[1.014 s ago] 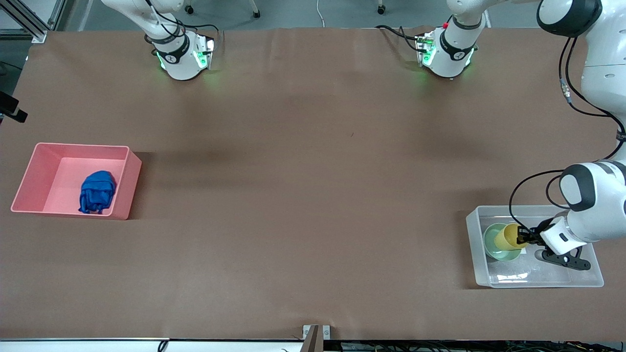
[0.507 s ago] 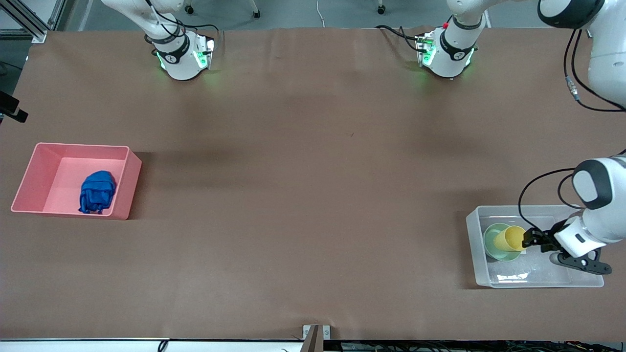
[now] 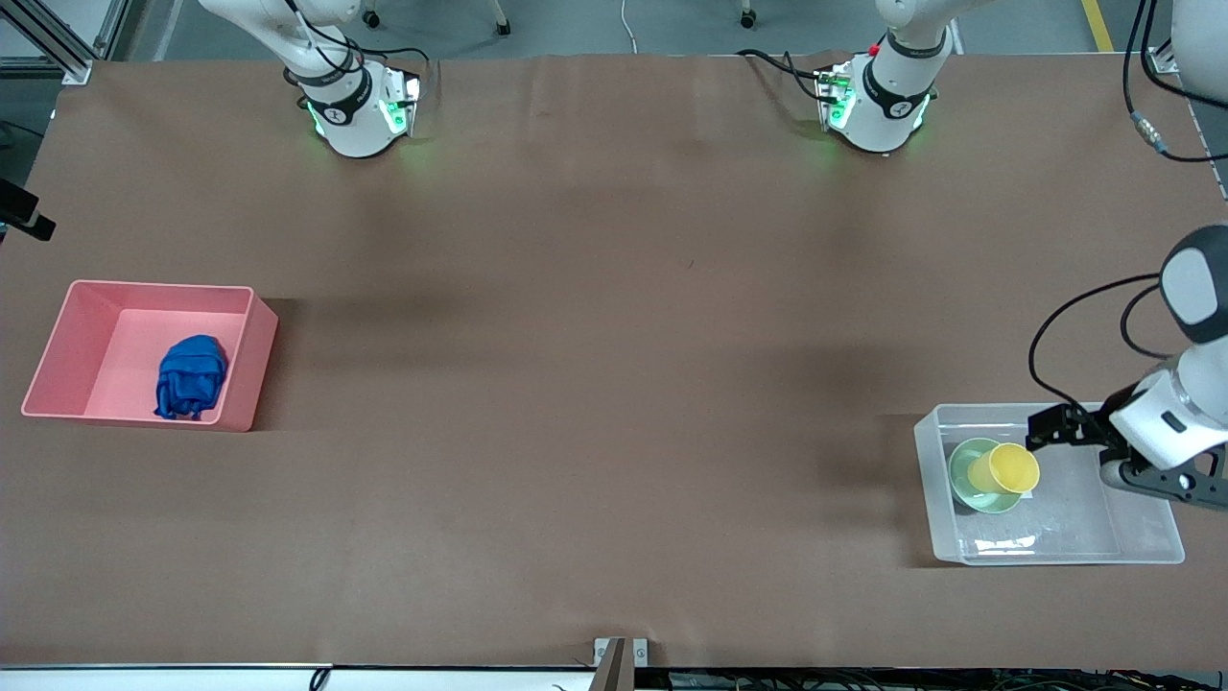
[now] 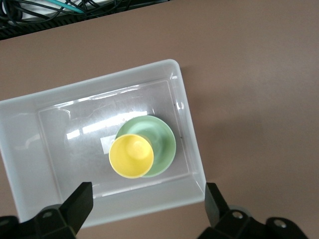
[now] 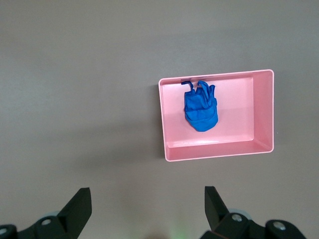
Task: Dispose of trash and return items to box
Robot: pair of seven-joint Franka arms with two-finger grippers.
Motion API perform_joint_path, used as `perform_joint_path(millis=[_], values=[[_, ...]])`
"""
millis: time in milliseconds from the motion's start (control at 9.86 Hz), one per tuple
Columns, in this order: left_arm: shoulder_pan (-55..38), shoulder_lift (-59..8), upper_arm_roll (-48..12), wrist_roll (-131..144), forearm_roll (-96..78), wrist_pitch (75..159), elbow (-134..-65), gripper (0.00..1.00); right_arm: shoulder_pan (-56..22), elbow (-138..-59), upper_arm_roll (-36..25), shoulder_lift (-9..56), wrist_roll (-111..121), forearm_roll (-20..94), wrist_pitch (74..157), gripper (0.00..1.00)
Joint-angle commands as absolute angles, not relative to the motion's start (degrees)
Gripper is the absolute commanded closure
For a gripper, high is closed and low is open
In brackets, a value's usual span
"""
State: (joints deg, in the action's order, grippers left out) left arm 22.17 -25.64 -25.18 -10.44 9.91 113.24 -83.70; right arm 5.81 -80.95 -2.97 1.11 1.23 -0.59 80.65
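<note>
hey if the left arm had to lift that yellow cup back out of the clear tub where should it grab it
Probably by the rim, from straight above. The yellow cup stands mouth-up inside the mint-green bowl in the clear tub, so the bowl and tub walls block a side approach. One finger inside the mouth, one outside, on the rim part away from the bowl's wall. The left gripper is open above the tub.
</note>
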Motion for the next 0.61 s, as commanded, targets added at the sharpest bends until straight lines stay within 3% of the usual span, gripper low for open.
perform_joint_path(millis=[0,507], values=[[22.9,-21.8,-26.1,-9.5,10.3,109.8,-87.1,0.0,6.3,-81.4,-2.6,0.7,1.8,0.0,80.5,0.0],[23.1,-11.7,-28.2,-6.8,5.5,100.3,-86.6,0.0,6.1,-81.4,-2.7,0.6,1.8,0.0,80.2,0.0]])
